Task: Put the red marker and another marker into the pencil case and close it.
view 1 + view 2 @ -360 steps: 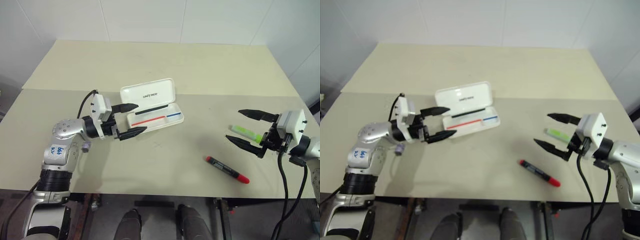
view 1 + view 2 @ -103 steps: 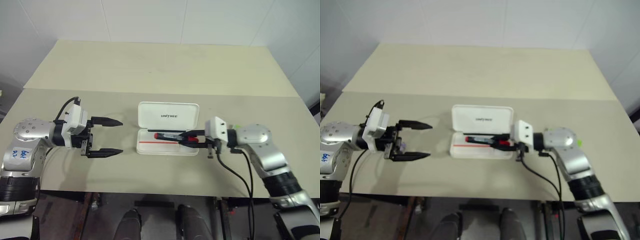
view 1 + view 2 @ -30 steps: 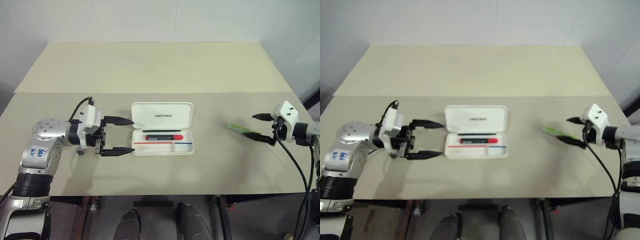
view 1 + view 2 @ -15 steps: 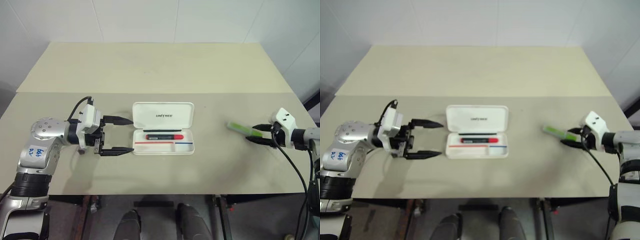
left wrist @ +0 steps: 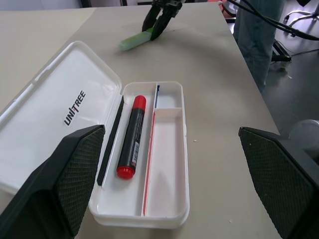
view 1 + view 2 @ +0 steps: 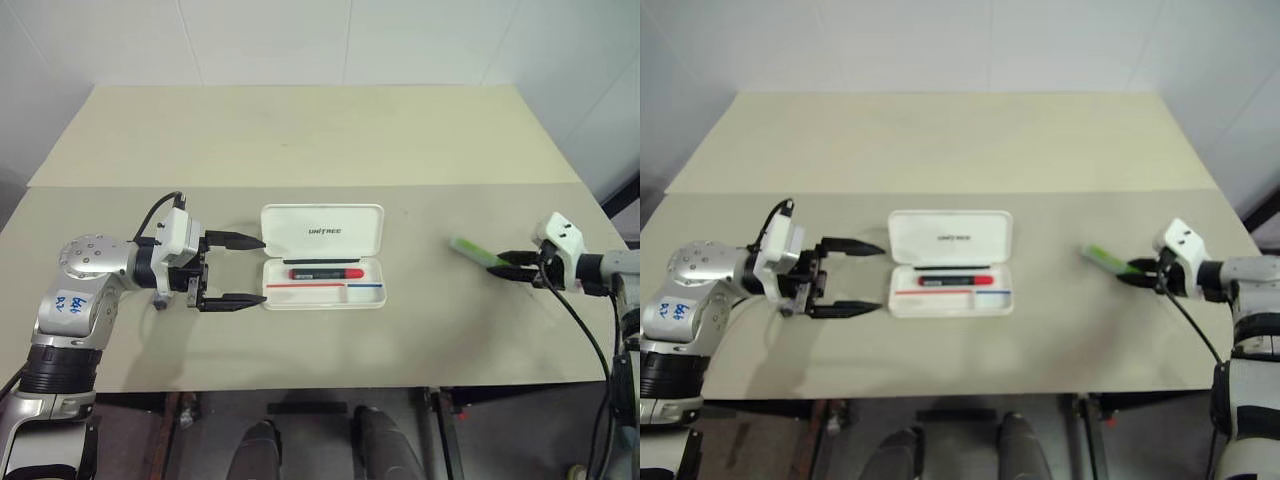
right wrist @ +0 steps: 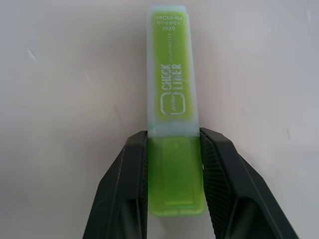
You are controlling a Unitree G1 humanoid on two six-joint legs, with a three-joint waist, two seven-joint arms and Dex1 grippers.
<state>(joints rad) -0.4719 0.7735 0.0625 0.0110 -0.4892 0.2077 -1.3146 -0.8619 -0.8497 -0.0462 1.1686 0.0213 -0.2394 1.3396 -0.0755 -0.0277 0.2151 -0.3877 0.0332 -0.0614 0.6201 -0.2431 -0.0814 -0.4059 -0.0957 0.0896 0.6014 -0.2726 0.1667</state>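
The pencil case [image 6: 322, 228] lies open at the table's middle, its lid printed "UNITREE" laid flat behind the tray. Inside the tray lies the red marker [image 6: 325, 272], black barrel with a red cap. My left gripper [image 6: 262, 270] is open just left of the case, its fingers pointing at it and touching nothing. Far right, the other marker, a light green highlighter [image 6: 468, 250], is pinched at its near end by my right gripper [image 6: 503, 263]. In the right wrist view both fingers [image 7: 127, 184] press the highlighter's [image 7: 172, 99] sides.
The beige table [image 6: 300, 140] has a seam running across behind the case. Its right edge is close behind my right hand. In the left wrist view a person's trouser leg [image 5: 254, 30] and cables stand past the table's near side.
My right gripper's fingers have closed from partly open onto the highlighter's near end. The left gripper, the case and the red marker have kept still.
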